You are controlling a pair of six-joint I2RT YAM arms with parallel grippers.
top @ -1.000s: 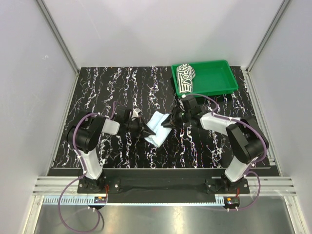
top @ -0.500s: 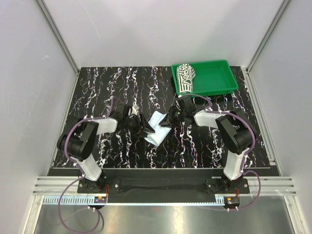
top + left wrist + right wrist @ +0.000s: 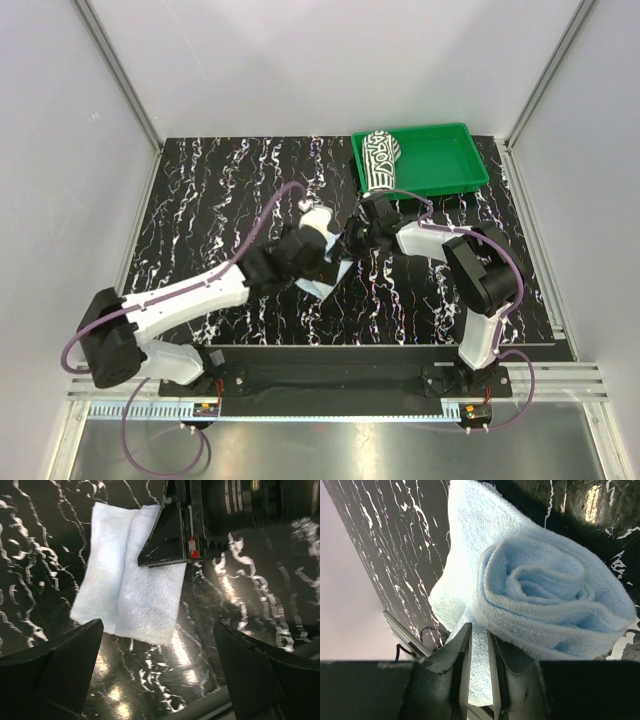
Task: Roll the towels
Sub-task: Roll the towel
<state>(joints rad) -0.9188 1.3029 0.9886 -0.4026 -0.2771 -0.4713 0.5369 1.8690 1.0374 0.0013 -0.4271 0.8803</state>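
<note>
The left fingers (image 3: 60, 660), shut a second ago, now stand wide apart over the pale blue towel (image 3: 125, 585), releasing it. The right fingers (image 3: 451, 660) stay nearly together, apparently pinching a fold of its partly rolled end on the tabletop (image 3: 220, 190). The striped towel (image 3: 379, 158) lies rolled in the green tray (image 3: 450, 165); this roll looks unfinished.

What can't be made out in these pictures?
- Top view: most of the pale blue towel, covered by the left arm and right gripper.
- Left wrist view: the towel's rolled end, behind the right gripper.
- Right wrist view: the towel's near edge, behind the gripper's own fingers.
- Striped towel, top view only: too small to judge its roll.
</note>
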